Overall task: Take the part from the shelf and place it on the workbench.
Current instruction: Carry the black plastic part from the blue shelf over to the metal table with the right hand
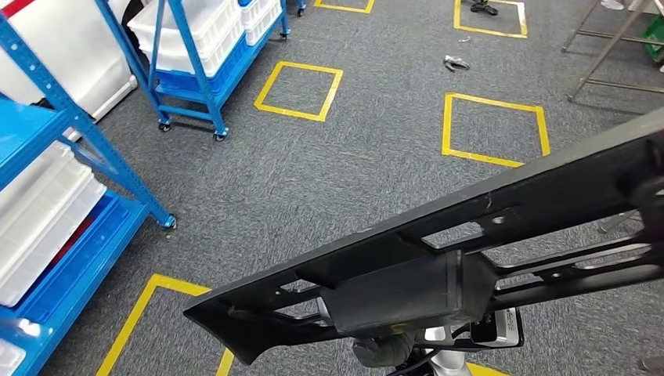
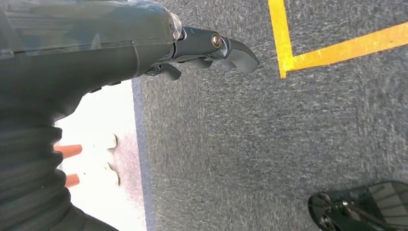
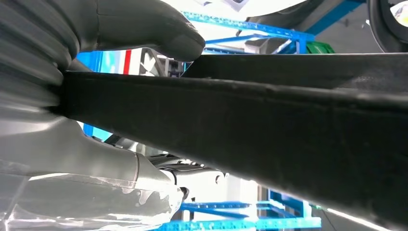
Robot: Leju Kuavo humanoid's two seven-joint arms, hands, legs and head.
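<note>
long black plastic part [image 1: 470, 235] with cut-out slots, held tilted above the grey carpet

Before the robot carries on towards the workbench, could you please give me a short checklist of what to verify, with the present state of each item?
1. Part held: ok. The right robot hand grips the long black part, thumb over its edge.
2. Part off the shelf: ok. It hangs over the grey carpet, apart from the blue shelf.
3. Left robot hand free: ok. It holds nothing and hangs over the carpet.
4. Workbench in sight: not ok.
5. Path ahead: cannot tell. A small dark object lies on the carpet, and metal legs stand at the far right.
6. Grip secure: cannot tell. The part hides the fingers.
</note>
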